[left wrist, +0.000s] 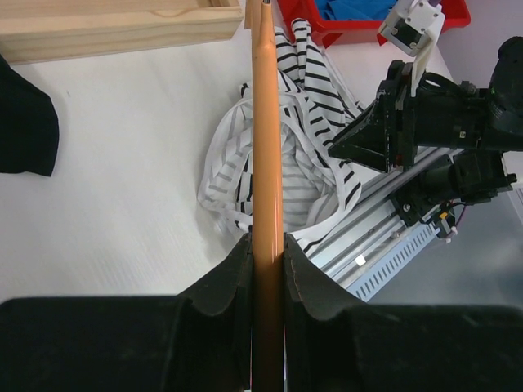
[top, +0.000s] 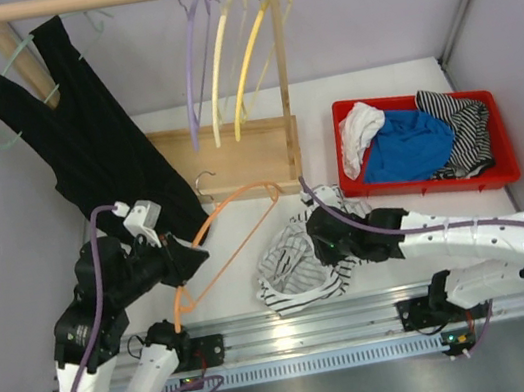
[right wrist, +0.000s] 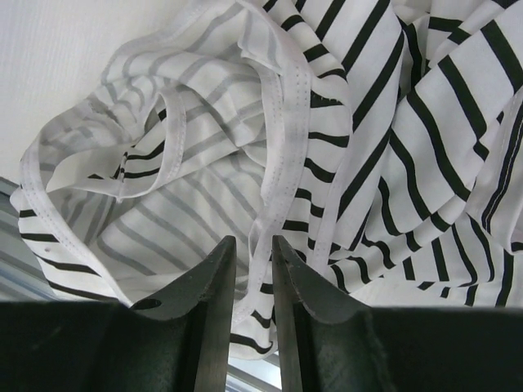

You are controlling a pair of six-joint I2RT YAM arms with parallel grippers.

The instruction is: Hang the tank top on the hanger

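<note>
Landmark: wooden rack base [top: 235,155] at the back of the table [top: 365,86]

- Your left gripper [left wrist: 267,245] sits in front of the rack base, off its left corner. Both fingers [left wrist: 233,278] are pressed against the sides of the orange hanger [left wrist: 266,147], pinching one arm of it
- The hanger slants up off the table from that grip. Its far end reaches toward the near edge of the rack base, and the metal hook [top: 204,181] shows against the wood there
- The tank top [top: 291,272] lies crumpled on the table in front of the rack base, below its right corner and just right of the hanger. It is not on the hanger: straps and hem are bunched in loose loops
- Your right gripper [right wrist: 253,245] hovers above the right side of that heap. Its fingers [right wrist: 298,286] are drawn close together above a white hem fold, which shows through the narrow slit between them
- Red bin [top: 512,174] of other clothes stands right of the rack base, apart from it
</note>
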